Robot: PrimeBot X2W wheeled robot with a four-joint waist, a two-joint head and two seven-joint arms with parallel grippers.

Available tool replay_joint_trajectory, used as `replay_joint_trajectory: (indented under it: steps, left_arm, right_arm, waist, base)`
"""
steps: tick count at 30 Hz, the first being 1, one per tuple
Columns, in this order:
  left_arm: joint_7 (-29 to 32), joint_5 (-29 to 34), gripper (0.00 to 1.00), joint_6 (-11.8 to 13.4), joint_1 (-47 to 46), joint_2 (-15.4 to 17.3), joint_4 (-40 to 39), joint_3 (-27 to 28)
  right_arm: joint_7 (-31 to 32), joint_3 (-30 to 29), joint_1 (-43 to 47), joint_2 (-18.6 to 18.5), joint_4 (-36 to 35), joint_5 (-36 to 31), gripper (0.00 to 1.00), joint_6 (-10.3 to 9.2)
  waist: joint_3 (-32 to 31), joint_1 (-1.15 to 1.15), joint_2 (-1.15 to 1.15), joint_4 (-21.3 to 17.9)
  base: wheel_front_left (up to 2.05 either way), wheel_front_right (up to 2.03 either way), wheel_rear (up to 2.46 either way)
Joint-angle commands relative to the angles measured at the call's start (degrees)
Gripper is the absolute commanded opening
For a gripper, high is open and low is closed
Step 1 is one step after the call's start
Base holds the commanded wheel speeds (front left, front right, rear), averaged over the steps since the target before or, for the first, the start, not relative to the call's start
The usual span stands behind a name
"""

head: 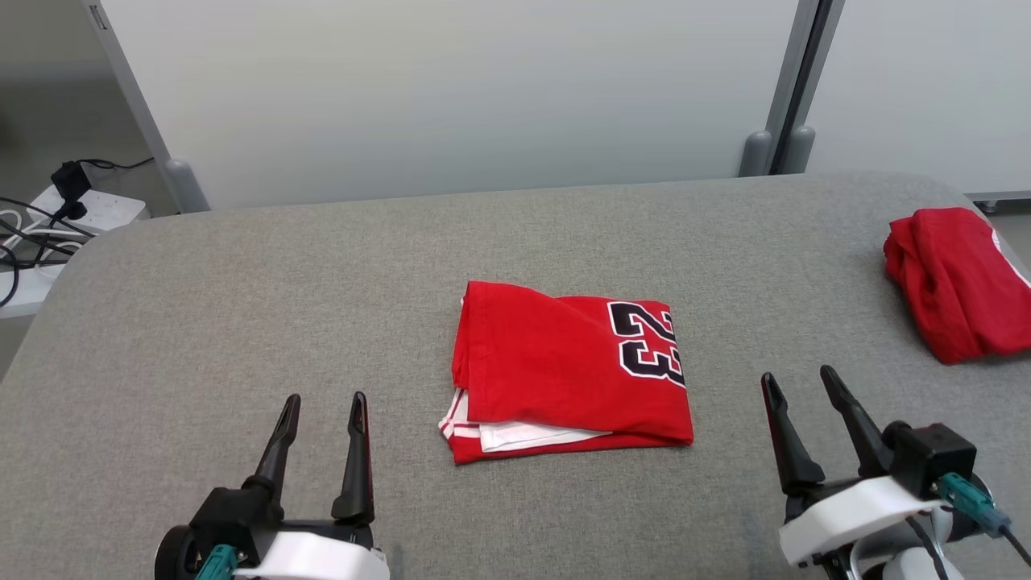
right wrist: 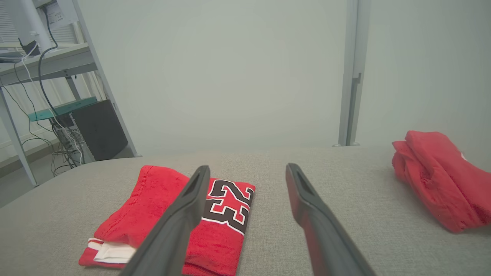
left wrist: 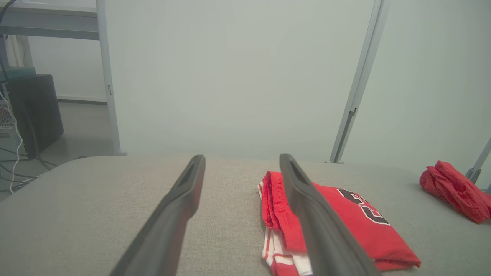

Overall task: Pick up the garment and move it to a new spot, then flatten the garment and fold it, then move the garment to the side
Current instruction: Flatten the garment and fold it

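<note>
Lying folded into a rough rectangle at the middle of the grey padded table (head: 242,306), the red garment (head: 568,370) is the jersey with a black, white-edged "23" printed on its top layer. In the head view the numerals sit toward the garment's 3 o'clock edge. White and red-striped fabric pokes out from under the top layer along its 6 to 7 o'clock edge. Whether that is trim or an inner panel is hard to say from this angle.

The left gripper (head: 325,398) hangs at about 8 o'clock from the garment, clear of it. Its two dark fingers are spread apart with nothing between them and point toward 12 o'clock. The right gripper (head: 798,375) sits at about 4 o'clock from the garment, also apart from it, its fingers parted, empty and leaning toward 11 o'clock.

A second red cloth (head: 954,282) lies bunched near the table's edge, between 2 and 3 o'clock from the folded garment and well apart from it. Off the table at about 10 o'clock, a white power strip (head: 97,205) with dark cables rests on the floor. A pale partition panel (head: 451,97) stands behind the table at 12 o'clock.
</note>
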Motion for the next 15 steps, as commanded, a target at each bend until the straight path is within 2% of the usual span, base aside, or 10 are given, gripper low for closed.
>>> replay_joint_trajectory:
  steps: [1, 15]
  left_arm:
    - [-0.59, 0.87, 1.00, 0.57, -0.91, 0.17, -1.34, 2.13]
    - [-0.59, 2.15, 1.00, -0.64, 4.00, 0.17, 0.27, 4.57]
  right_arm:
    - [-0.76, 1.14, 0.21, -0.70, -2.39, 0.29, 1.00, 0.25]
    - [-0.76, 1.38, 6.35, -1.57, -5.64, 1.42, 1.00, 0.25]
  waist:
    - [-0.43, 0.00, 0.00, -0.24]
    - [-3.23, 0.00, 0.00, -0.19]
  base:
    - [0.00, 0.00, 0.00]
    - [0.00, 0.00, 0.00]
